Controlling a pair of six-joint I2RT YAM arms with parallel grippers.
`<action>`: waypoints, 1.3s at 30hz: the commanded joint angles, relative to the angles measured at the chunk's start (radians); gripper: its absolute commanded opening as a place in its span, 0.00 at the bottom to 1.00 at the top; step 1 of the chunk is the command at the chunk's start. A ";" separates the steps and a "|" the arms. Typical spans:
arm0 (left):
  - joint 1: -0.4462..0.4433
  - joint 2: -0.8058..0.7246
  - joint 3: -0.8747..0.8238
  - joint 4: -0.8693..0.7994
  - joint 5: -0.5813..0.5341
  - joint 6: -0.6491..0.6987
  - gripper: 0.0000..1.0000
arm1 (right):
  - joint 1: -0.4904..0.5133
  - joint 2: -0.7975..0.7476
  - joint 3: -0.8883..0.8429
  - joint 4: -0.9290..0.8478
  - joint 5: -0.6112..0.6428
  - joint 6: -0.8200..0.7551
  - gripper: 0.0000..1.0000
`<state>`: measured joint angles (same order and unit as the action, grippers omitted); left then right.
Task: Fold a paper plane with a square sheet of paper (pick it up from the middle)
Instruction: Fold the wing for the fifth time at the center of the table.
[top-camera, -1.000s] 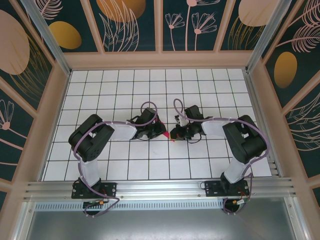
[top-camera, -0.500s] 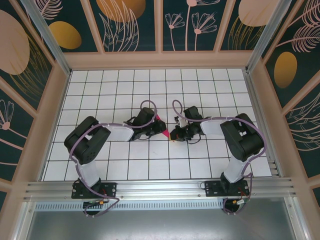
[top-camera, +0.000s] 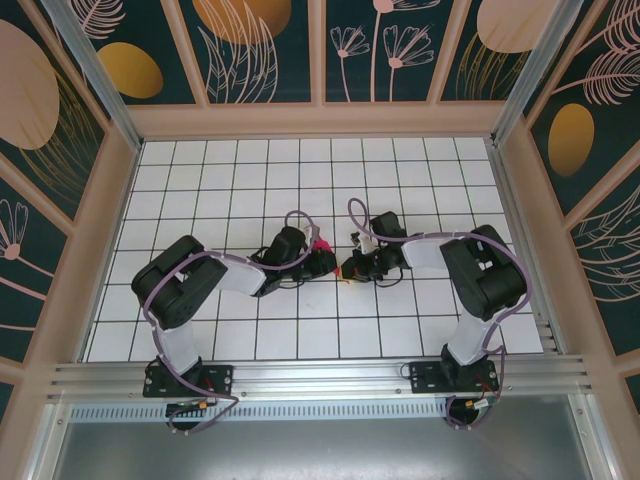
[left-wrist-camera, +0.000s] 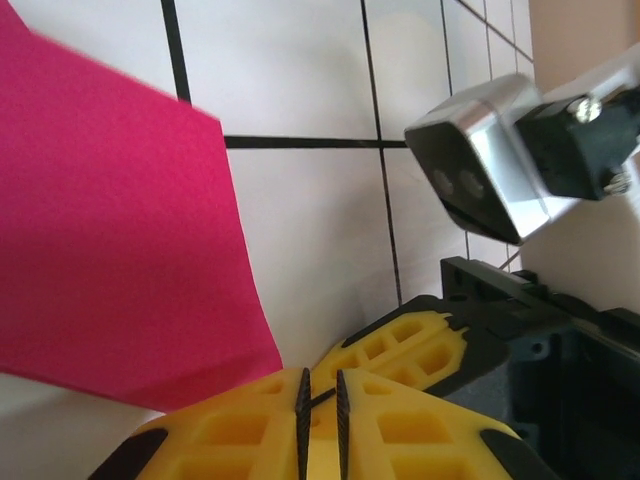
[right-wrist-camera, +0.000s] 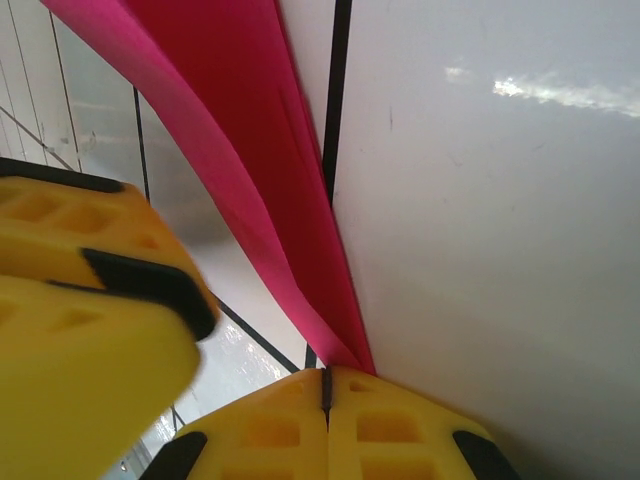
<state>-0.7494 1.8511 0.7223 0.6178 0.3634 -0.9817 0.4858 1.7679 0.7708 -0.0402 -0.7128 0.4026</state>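
shifting left gripper (left-wrist-camera: 320, 390) — right gripper (right-wrist-camera: 325, 385) keeps paper (right-wrist-camera: 250, 150) pinched

No writing, label, brand mark, number or sign can be read on anything in these views.
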 joint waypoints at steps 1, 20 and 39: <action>-0.006 0.029 0.033 0.020 0.007 -0.012 0.18 | -0.009 0.044 -0.007 -0.047 0.065 0.010 0.00; -0.007 0.059 0.073 -0.197 -0.186 -0.013 0.14 | -0.013 0.052 -0.028 -0.088 0.094 -0.008 0.00; 0.140 0.034 0.098 -0.336 -0.238 0.093 0.16 | -0.020 0.063 -0.080 -0.096 0.163 -0.018 0.00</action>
<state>-0.6647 1.8839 0.8383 0.3763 0.2234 -0.9360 0.4763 1.7737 0.7509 -0.0086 -0.7269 0.3992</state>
